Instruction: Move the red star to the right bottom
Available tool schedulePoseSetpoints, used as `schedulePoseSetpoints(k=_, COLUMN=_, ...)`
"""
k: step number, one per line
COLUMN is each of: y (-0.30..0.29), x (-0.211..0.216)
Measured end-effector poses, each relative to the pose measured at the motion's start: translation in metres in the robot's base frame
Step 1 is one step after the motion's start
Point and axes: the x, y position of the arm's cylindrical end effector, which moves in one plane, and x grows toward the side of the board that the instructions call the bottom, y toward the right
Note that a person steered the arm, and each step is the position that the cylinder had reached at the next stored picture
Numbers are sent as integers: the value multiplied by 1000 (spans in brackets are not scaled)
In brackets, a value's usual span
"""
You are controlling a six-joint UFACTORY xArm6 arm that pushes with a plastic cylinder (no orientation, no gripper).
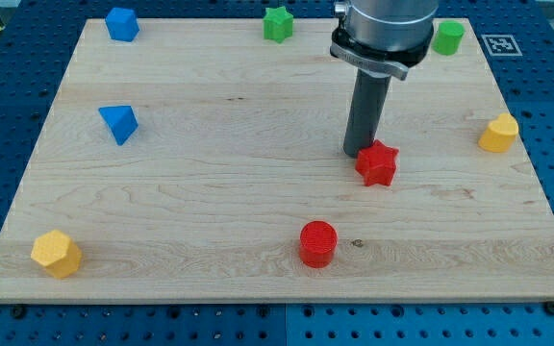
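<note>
Touching red star (377,162) at upper-left edge, my tip (359,154) sits mid-right of board (210,211). No jaws, rod only. Star looks light, rigid, likely spins off points; push through centre toward bottom right.

A small red star (377,162) lies flat on the pale wooden board, right of centre and about midway between the far and near edges. Its points splay outward, its glossy top faces up, and it sits well short of the near right corner.
</note>
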Motion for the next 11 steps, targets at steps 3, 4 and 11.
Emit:
schedulePoseSetpoints(k=3, y=24, x=56)
schedulePoseSetpoints(k=4, y=50, x=71)
schedulePoseSetpoints(k=11, y=102, x=62)
